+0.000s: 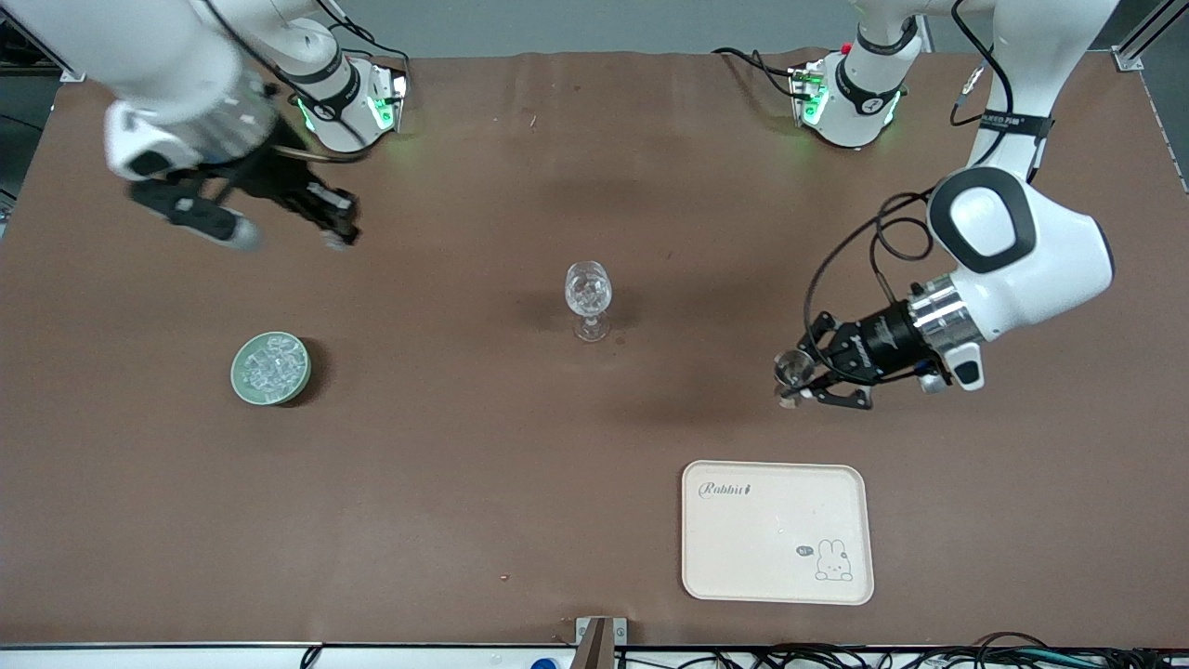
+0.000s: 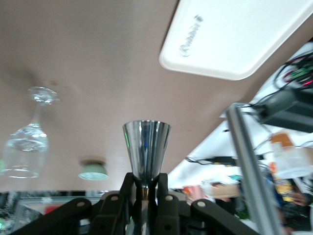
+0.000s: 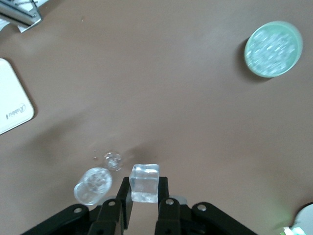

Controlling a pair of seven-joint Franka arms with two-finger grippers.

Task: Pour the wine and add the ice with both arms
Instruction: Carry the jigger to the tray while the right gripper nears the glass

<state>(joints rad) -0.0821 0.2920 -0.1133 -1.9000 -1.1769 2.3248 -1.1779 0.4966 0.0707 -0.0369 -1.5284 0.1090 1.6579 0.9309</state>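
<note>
Right pincer carries an ice cube toward the wine glass for dropping in, while left pincer grips a steel jigger over the counter.

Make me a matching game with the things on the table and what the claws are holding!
Things:
1. wine glass
2. green bowl
3. shiny metal cup
4. ice cube

Places:
a. pinched in the right claw
b. full of ice chunks, toward the right arm's end of the table
c. standing upright on the table's middle, clear liquid inside
d. pinched in the left claw, by its narrow end

Pairs: 1-c, 2-b, 3-d, 4-a
</note>
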